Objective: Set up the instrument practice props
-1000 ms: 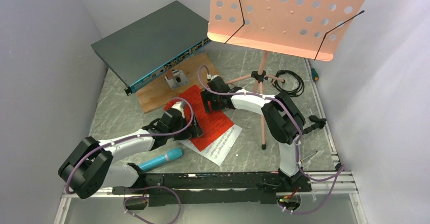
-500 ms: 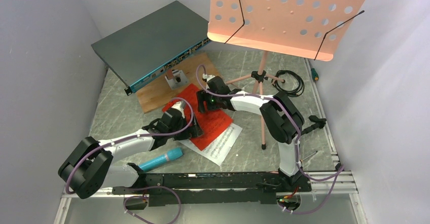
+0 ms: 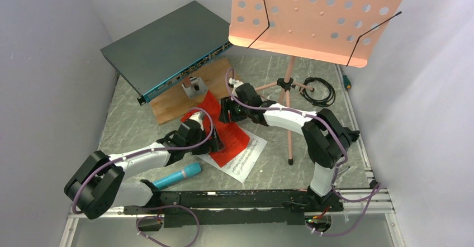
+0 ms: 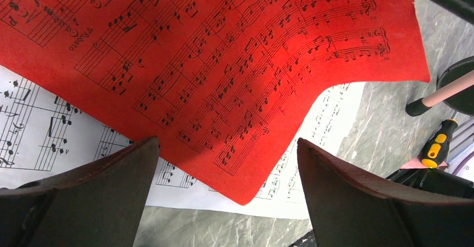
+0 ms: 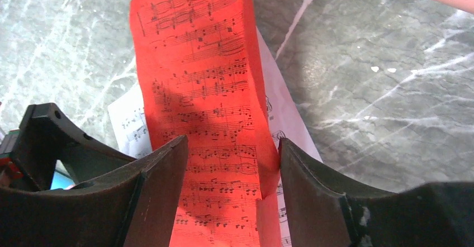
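Note: red paper sheet-music page (image 5: 207, 118), at the foot of the salmon-pink perforated music stand (image 3: 318, 18), buckles between my right gripper (image 5: 232, 146), jaws half apart; grip uncertain. My left gripper (image 4: 226, 143) hovers wide open, empty. Risk: an edgewise squeeze creases the page and it slips free.

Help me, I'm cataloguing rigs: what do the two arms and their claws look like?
The left arm and right arm share white tube links between chunky black joint housings, each trailed by a looping purple cable. The left claw has two broad, dark matte fingers with curved, brown-tinged inner faces; the right claw's two are black-grey and ridged.
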Motion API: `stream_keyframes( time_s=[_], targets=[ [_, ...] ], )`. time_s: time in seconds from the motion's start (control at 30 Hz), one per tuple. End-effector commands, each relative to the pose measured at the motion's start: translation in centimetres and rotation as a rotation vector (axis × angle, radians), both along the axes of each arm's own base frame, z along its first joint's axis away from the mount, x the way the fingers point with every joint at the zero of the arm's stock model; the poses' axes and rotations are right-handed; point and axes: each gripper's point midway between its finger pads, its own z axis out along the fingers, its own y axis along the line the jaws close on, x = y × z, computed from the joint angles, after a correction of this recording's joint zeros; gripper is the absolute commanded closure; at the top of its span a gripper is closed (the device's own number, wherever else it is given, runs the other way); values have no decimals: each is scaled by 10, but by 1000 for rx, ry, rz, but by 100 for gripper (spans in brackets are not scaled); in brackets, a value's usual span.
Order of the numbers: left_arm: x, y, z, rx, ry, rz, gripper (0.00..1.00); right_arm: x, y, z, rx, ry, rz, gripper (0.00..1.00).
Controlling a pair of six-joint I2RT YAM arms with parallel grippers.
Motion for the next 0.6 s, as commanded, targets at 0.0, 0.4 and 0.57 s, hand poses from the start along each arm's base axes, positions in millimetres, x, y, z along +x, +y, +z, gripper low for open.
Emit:
stream_keyframes(
  time_s=[0.0, 0.4, 0.57],
  targets=[
    [5, -7, 11, -28, -25, -14, 1, 2, 13, 15, 84, -25, 10, 38],
    [3, -3, 17, -18, -41, -13, 1, 3, 14, 11, 80, -50, 30, 44],
    [4, -4, 18, -16, -44, -22, 1, 2, 11, 14, 81, -70, 31, 49]
  ],
)
